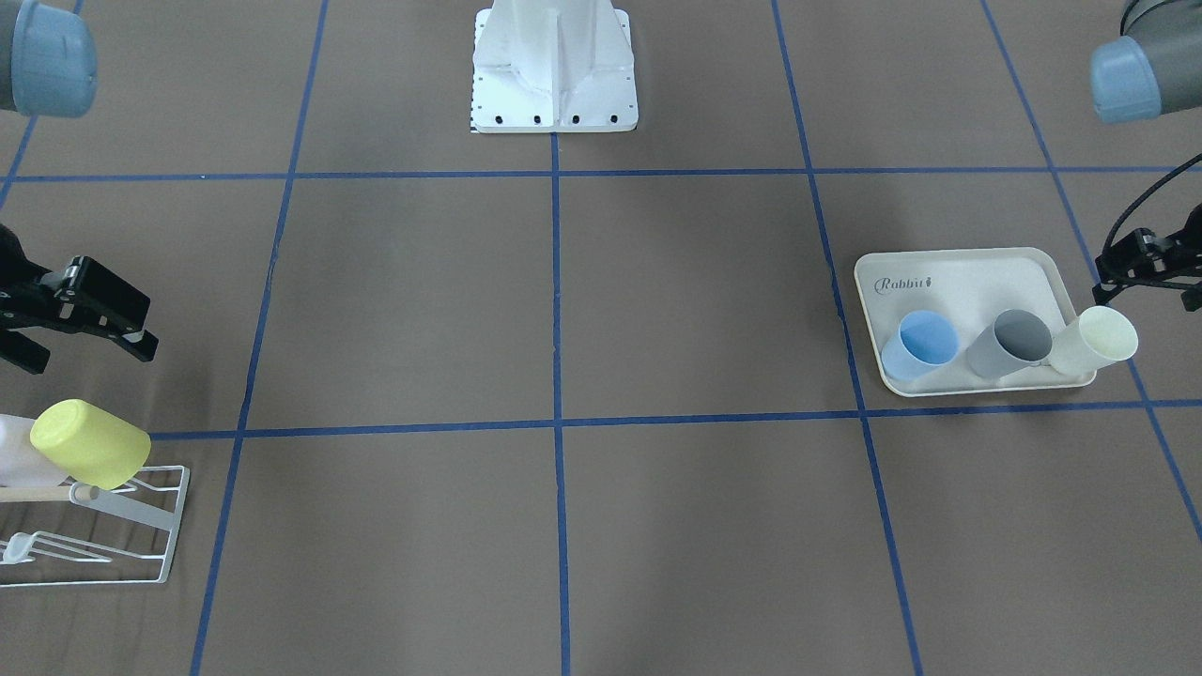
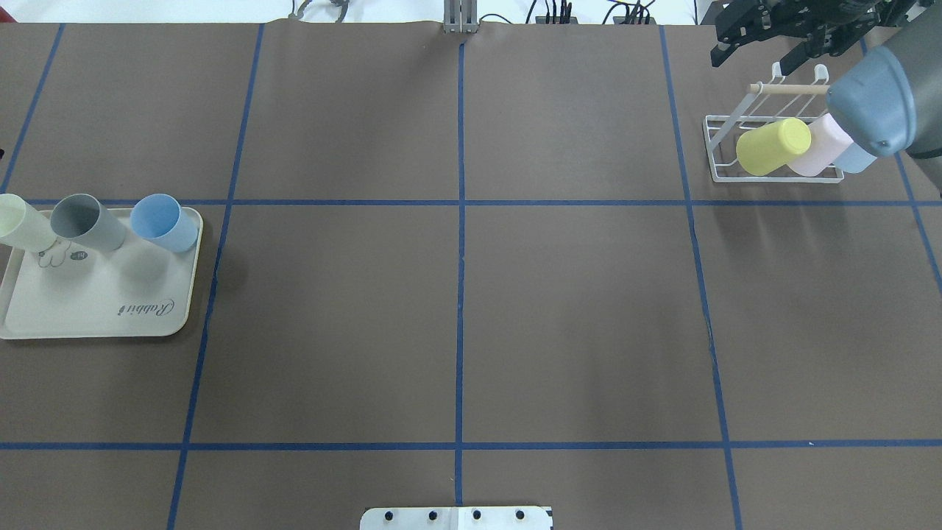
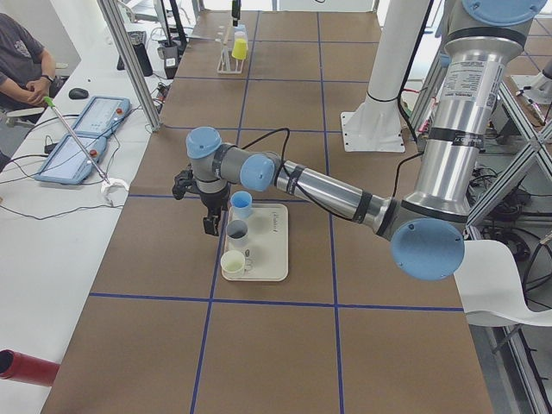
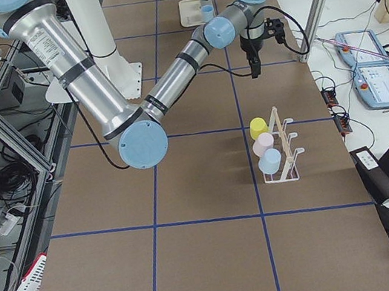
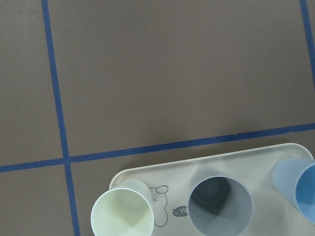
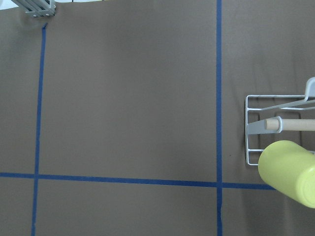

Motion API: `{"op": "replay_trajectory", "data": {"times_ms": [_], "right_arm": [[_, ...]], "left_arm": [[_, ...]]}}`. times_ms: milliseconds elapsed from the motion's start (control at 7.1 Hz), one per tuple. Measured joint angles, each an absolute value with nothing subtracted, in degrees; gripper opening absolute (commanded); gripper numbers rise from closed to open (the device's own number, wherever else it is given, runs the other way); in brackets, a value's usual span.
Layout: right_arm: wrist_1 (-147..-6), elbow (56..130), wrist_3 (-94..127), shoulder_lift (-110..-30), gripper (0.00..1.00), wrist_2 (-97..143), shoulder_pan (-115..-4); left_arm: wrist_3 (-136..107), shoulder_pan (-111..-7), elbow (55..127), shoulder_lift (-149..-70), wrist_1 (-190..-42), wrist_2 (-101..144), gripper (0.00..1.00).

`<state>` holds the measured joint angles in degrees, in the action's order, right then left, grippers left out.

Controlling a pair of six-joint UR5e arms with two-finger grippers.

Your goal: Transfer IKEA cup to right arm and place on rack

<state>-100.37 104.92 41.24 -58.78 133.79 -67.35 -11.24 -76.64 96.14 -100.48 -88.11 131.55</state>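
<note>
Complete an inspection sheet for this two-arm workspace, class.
Surface: brown table, blue tape grid.
Job's things: blue cup, grey cup and pale yellow cup mouth-up on the tray; yellow cup, pink cup and light blue cup on the rack.
Clutter: nothing seen.
Grippers: right gripper open, empty, beside the rack; left gripper over the tray's edge, open, empty.
Cables: black cable at the left wrist.
Surroundings: seated person, pendants on a side bench.
</note>
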Motion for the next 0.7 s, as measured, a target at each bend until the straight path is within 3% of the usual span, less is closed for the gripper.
{"op": "replay_trajectory", "data": {"times_ms": [422,704], "right_arm": [[-100.08,108.99,49.26,-58.33,0.99,133.47,-64.78],[-100.03,110.48,51.94,-58.11,0.99,133.35,-63.82]], "left_arm": [[-8.46,-78.3,83.12,-100.33,-100.6,133.88,1.0],[-9.61,-78.35,78.25,-99.57,-107.73,134.48,1.0]]}}
